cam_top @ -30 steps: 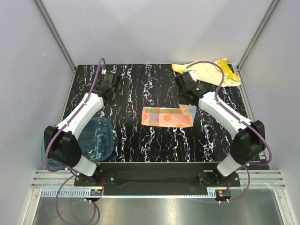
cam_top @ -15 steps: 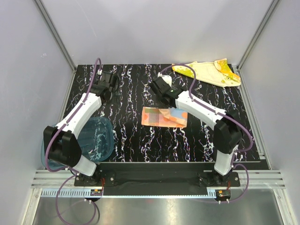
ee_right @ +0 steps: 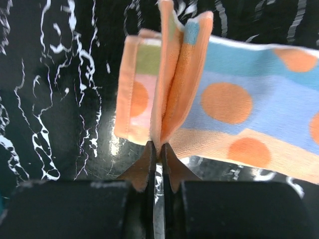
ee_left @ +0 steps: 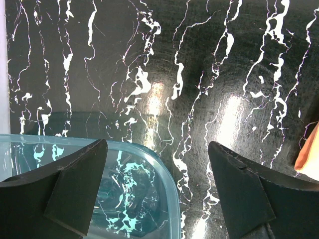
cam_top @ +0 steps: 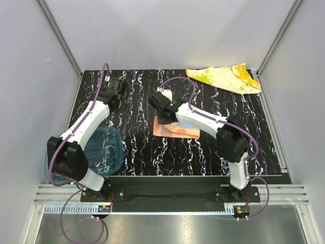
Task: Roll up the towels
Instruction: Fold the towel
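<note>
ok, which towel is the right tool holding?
The orange-pink towel mid-table, its edge pinched in the shut right tool; the yellow towel lies apart at the far right.

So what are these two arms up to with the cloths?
The right pincer is shut on an edge of the orange-pink towel, holding that end doubled over the rest on the black table. The left pincer hangs open over the far left of the table, holding nothing. The yellow towel lies unrolled at the far right corner.
</note>
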You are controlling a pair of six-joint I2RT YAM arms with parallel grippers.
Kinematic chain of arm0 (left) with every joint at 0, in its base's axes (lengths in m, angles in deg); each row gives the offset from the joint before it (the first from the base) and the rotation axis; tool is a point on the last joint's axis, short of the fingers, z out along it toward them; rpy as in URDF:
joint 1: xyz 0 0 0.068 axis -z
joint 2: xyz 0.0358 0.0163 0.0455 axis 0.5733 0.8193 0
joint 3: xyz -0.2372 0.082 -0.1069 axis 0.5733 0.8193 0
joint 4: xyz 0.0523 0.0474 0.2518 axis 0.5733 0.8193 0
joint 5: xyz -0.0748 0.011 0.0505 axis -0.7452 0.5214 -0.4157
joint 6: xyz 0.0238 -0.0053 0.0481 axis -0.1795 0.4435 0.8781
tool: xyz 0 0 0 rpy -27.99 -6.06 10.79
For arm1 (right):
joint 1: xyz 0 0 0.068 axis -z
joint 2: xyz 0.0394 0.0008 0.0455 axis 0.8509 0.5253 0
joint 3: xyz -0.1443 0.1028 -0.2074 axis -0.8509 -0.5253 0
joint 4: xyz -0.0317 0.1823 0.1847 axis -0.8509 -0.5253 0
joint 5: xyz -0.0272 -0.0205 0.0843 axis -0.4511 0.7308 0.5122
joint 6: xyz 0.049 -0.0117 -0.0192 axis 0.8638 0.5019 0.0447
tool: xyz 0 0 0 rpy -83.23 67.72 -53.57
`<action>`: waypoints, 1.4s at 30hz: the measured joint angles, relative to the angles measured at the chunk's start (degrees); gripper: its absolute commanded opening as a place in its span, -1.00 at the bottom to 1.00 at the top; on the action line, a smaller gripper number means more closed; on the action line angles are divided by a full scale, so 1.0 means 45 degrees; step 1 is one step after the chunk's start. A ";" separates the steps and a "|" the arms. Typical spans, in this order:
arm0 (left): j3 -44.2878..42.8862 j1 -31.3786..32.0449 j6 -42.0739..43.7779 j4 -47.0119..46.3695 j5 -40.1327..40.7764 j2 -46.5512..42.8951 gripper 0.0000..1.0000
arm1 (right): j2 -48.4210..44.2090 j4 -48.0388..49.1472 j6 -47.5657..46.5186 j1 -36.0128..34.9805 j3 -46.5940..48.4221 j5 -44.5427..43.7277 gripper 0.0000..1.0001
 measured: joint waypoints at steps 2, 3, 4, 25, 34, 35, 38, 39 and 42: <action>0.0000 -0.0034 0.0000 0.0000 0.0000 0.0000 0.78 | 0.0529 0.0204 -0.0019 -0.0267 0.0010 0.0194 -1.00; 0.0000 -0.0044 0.0000 0.0000 0.0000 0.0000 0.78 | 0.0933 0.0316 -0.0044 -0.0379 0.0078 0.0321 -0.99; 0.0000 -0.0058 0.0000 0.0000 0.0000 0.0000 0.78 | 0.1137 0.0384 -0.0068 -0.0539 0.0107 0.0384 -0.99; 0.0204 -0.0131 0.0019 -0.0175 -0.0180 0.0000 0.70 | -0.0053 0.1243 -0.1044 -0.1180 0.0131 0.0758 0.86; -0.0005 0.1719 -0.0330 -0.0466 -0.1243 0.0486 0.46 | -0.6373 0.1457 -0.0053 0.1263 -0.4260 0.0583 0.43; -0.0083 0.1962 -0.0427 -0.0559 -0.1486 0.0690 0.41 | -0.6436 0.1423 0.0073 0.1851 -0.4765 0.0593 0.43; -0.0209 0.2414 -0.0782 -0.1030 -0.2331 0.1457 0.37 | -0.5600 0.0933 0.0141 0.3036 -0.5829 0.0597 0.41; -0.0262 0.2497 -0.0889 -0.1161 -0.2565 0.1739 0.37 | -0.5241 0.0792 0.0146 0.3113 -0.5969 0.0593 0.40; -0.0593 0.2817 -0.1107 -0.1511 -0.3201 0.2701 0.37 | -0.3973 0.0355 0.0165 0.3147 -0.6052 0.0578 0.33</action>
